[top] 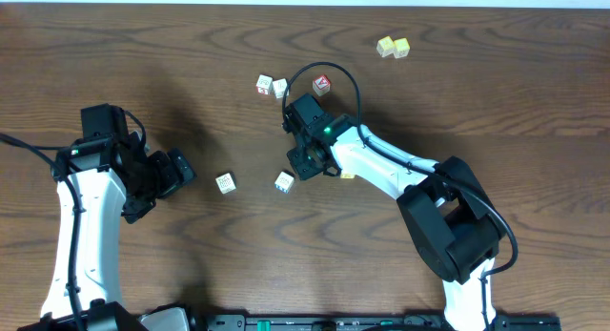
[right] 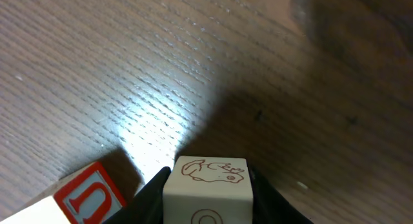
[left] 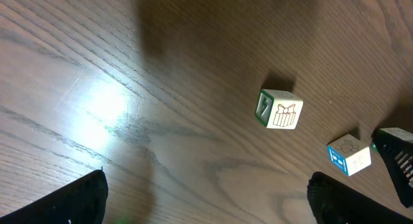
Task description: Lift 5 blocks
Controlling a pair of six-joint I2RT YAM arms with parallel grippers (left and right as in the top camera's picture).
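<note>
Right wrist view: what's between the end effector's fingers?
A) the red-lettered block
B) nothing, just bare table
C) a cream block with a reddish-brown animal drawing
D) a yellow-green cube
C: the cream block with a reddish-brown animal outline on top sits between the dark fingers, which hug both its sides.

block (right: pixel 206 185): cut by bottom edge | red-lettered cube (right: pixel 90 197): cropped at corner

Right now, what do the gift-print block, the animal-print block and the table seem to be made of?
The gift-print block and animal-print block: probably wood, cream matte paint, printed line drawings, softened edges. The table: wood or wood-look laminate, brown grain, slight sheen from the bright light patch; which one is unclear.
</note>
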